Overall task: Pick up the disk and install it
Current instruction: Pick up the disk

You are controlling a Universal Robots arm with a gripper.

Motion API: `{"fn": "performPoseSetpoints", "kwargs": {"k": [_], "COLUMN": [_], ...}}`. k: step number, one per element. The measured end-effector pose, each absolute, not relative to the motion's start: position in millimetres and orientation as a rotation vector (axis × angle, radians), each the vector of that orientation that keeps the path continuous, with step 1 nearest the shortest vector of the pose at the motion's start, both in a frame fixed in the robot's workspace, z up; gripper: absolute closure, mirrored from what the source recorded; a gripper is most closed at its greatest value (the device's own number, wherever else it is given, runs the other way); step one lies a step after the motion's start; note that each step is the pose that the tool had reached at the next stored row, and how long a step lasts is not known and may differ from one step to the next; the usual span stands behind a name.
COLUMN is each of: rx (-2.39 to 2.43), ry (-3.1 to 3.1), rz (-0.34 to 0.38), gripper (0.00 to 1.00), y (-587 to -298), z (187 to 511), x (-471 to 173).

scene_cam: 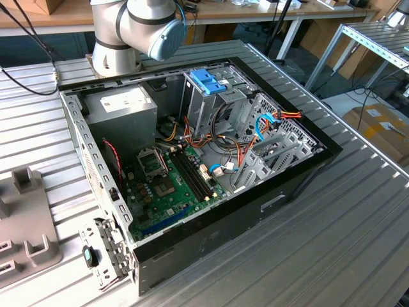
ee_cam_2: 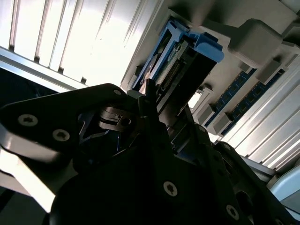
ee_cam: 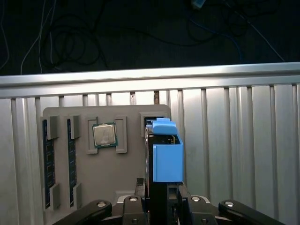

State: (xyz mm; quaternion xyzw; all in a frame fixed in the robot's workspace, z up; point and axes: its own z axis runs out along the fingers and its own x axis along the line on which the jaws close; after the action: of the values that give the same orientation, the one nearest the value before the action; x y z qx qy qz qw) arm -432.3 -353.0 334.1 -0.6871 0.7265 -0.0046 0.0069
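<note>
The disk [ee_cam: 167,159] is standing on edge at the grey tray [ee_cam: 117,178] on the counter [ee_cam: 239,140], the tool [ee_cam: 161,199] pinching its two faces.

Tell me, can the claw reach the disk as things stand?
Probably yes. In the first wrist view the claw sits right at the disk, standing on edge at the grey tray; nothing lies between them, and the processor chip rests aside.

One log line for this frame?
gripper: around disk | disk: on edge in grey tray | grip: unclear | case: open, disk not installed
</note>
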Motion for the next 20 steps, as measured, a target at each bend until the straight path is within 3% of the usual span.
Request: {"fn": "performPoseSetpoints", "kwargs": {"k": [20], "rx": [-2.149], "ry": [2.272], "rz": [-0.014], "gripper": [0.65], "y": [-353], "z": [356], "x": [-432]}}
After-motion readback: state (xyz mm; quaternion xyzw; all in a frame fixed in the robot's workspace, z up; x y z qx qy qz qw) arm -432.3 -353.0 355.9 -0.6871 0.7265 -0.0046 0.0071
